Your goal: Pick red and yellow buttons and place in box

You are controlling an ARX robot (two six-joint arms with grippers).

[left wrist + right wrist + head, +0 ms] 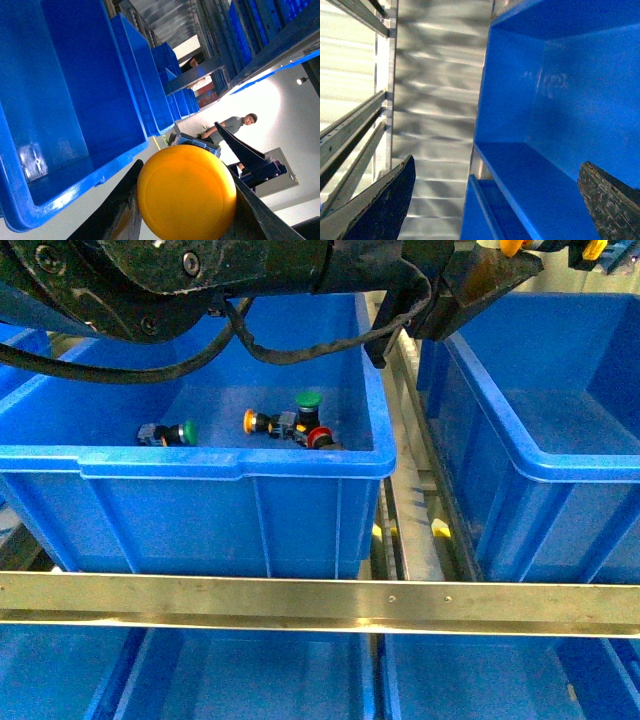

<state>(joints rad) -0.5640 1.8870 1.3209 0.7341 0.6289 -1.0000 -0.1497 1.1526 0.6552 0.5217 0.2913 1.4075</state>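
My left gripper (186,200) is shut on a yellow button (186,185), whose round glossy cap fills the space between the dark fingers (117,212). A blue box (75,110) lies just beside it. In the front view a red button (320,437) lies in the left blue bin (240,465), against an orange-capped one (251,421). The blue box (560,465) on the right shows only bare walls. My right gripper (497,200) is open, nothing between its fingers (390,205), facing a blue box wall (560,100). One arm crosses the top of the front view.
Two green-capped buttons (308,400) (184,432) also lie in the left bin. A metal rail (320,602) runs across the front, with more blue bins (250,680) below. Metal shelving (435,100) separates the bins. A person (235,125) stands far off.
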